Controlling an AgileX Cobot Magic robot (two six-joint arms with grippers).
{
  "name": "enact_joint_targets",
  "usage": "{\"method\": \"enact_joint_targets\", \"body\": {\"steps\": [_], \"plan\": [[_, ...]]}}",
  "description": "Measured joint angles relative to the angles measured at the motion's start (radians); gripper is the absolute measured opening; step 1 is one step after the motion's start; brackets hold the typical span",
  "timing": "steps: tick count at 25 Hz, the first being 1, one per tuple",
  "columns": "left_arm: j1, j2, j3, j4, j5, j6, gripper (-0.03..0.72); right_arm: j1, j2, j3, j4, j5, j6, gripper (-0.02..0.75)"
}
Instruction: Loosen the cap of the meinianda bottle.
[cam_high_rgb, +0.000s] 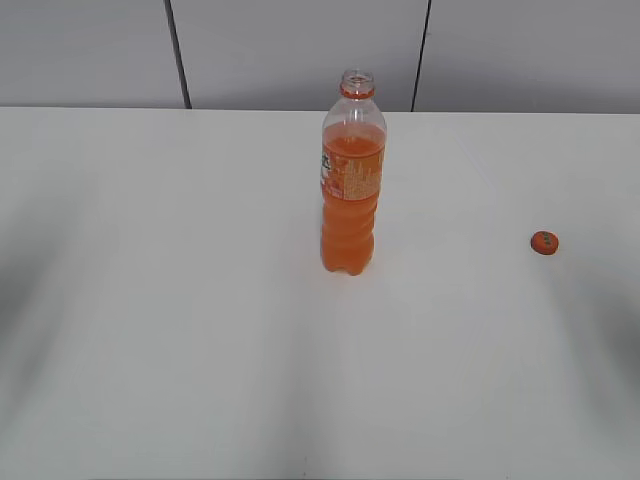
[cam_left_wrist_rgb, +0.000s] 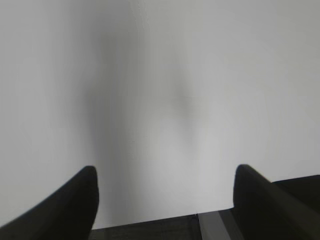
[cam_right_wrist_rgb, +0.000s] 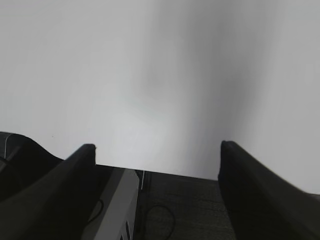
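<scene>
Across the white worktop (cam_high_rgb: 150, 300), the meinianda bottle (cam_high_rgb: 352, 190) stands upright at centre, its neck bare. At three o'clock, well apart, lies the cap (cam_high_rgb: 544, 242), nearer the right arm. Left gripper (cam_left_wrist_rgb: 165, 185) and right gripper (cam_right_wrist_rgb: 157, 160) hang spread, empty.

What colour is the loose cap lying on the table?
Orange, with a faint dark mark on top. The cap shows best in the exterior view.
</scene>
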Motion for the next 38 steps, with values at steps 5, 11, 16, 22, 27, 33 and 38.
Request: {"method": "enact_joint_targets", "body": {"steps": [5, 11, 16, 22, 27, 33, 38], "plan": [[0.0, -0.078, 0.122, 0.003, -0.047, 0.0, 0.509, 0.0, -0.084, 0.126, 0.0, -0.027, 0.003, 0.564], [0.0, -0.183, 0.229, -0.008, -0.103, 0.0, 0.509, 0.0, -0.173, 0.264, 0.0, -0.028, 0.003, 0.564], [0.0, -0.287, 0.25, -0.008, -0.129, 0.0, 0.509, 0.0, -0.296, 0.291, 0.0, -0.009, 0.005, 0.564], [0.0, -0.448, 0.253, -0.042, -0.136, 0.0, 0.509, 0.0, -0.462, 0.292, 0.0, -0.004, 0.007, 0.563], [0.0, -0.551, 0.315, -0.052, -0.27, 0.0, 0.509, 0.0, -0.624, 0.293, -0.005, -0.002, 0.007, 0.563], [0.0, -0.621, 0.344, -0.074, -0.349, 0.0, 0.509, 0.0, -0.829, 0.293, -0.017, -0.001, 0.007, 0.563], [0.0, -0.655, 0.31, -0.066, -0.262, 0.0, 0.508, 0.0, -0.973, 0.293, -0.022, 0.0, 0.009, 0.563]]}}
